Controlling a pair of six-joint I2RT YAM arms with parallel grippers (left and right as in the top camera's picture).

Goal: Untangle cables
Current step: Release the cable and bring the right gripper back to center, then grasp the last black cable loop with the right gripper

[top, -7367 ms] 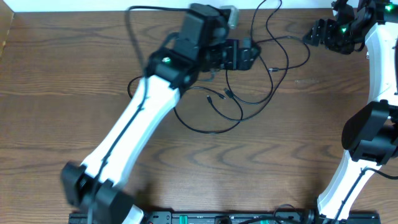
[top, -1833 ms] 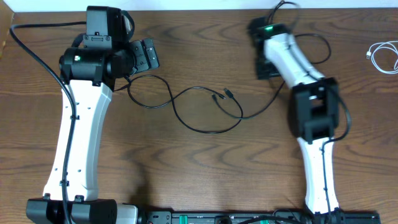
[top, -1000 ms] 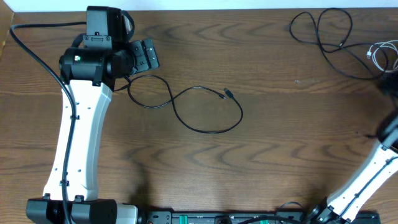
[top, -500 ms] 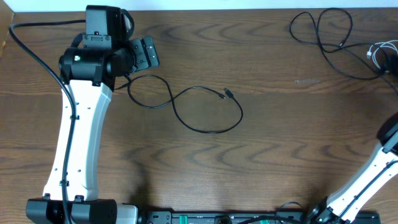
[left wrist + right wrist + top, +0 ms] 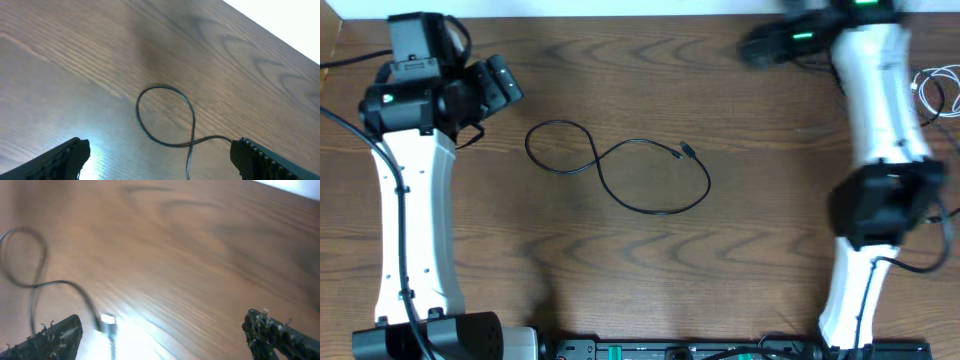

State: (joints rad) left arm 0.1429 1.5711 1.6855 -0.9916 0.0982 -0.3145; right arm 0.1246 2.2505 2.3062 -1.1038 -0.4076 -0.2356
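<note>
Overhead view. The wooden table (image 5: 740,250) fills the frame, and we place everything else against it.

The right arm (image 5: 875,100) is the biggest item. Its white links run from the table's near edge, right of centre, up to the far edge. Its upper part is smeared in the picture.

The left arm (image 5: 415,220) stands along the table's left side, from the near-left corner up toward the far-left corner.

The right gripper (image 5: 765,45) sits at the table's far edge, right of centre, pointing toward the left. It is too blurred overhead to read. In the right wrist view its fingers (image 5: 55,335) stand wide apart at the two lower corners, with nothing clamped between them and the black cable and its plug on the tabletop below.

The left gripper (image 5: 503,85) is near the table's far-left corner, pointing toward the table's middle. In the left wrist view its fingertips (image 5: 65,157) are likewise spread wide and hold nothing.

The black cable (image 5: 662,212) lies flat and free on the table, left of the centre, well apart from both grippers. It forms a small closed loop on its left, crosses itself once, then sweeps through a larger open curve on its right.

The white cable (image 5: 932,92) lies bunched at the table's right edge, toward the far side, partly behind the right arm.

The plug (image 5: 688,151) of the black cable rests near the table's centre, at the top of the larger curve.
</note>
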